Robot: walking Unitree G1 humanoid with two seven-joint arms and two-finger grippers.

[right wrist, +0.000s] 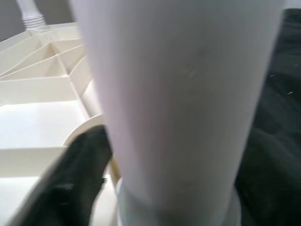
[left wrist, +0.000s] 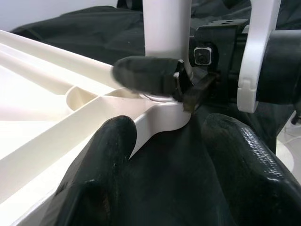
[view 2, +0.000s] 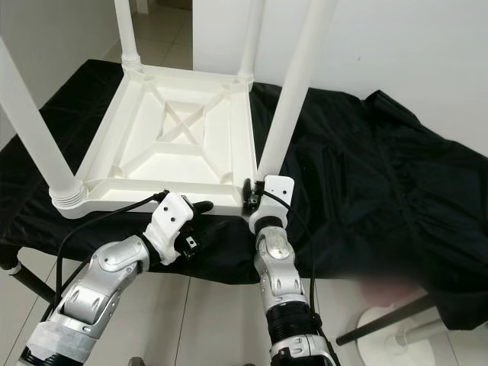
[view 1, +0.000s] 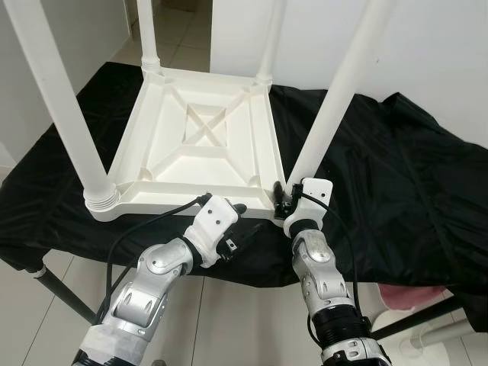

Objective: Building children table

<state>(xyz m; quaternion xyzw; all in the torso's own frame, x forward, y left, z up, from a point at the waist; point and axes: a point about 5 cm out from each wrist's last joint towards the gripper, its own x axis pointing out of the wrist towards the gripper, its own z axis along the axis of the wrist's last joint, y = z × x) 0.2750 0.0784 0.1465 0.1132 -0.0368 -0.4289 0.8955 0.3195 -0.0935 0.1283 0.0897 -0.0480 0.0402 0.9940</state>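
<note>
White plastic children's table top [view 1: 200, 145] lies upside down on the black cloth [view 1: 396, 175] that covers the table, ribbed underside up. Four round white plastic legs point up from its corners. The one that matters is the near-right leg [view 1: 329, 107]. Its long axis runs up from the near-right corner socket [left wrist: 162, 101] and leans a little to the right.

My right tool [view 1: 284, 197] is at that leg's base, right at the corner. One black finger [right wrist: 75, 181] lies against the leg just above the socket; the leg hides the other, but the tool looks clamped on the leg.

My left tool [view 1: 238, 227] sits at the near edge of the top, left of that corner, near it but not touching. Its two black fingers [left wrist: 106, 155] are spread apart, holding nothing, aimed at the socket.

Judgement: the right arm is the nearer one, and the next move turns on keeping the leg in line with its socket while seating or twisting it. Left tool could brace the rim. Whether the leg is fully home I cannot tell.

The near-left leg [view 1: 65, 107] shows a ribbed collar at its base.
</note>
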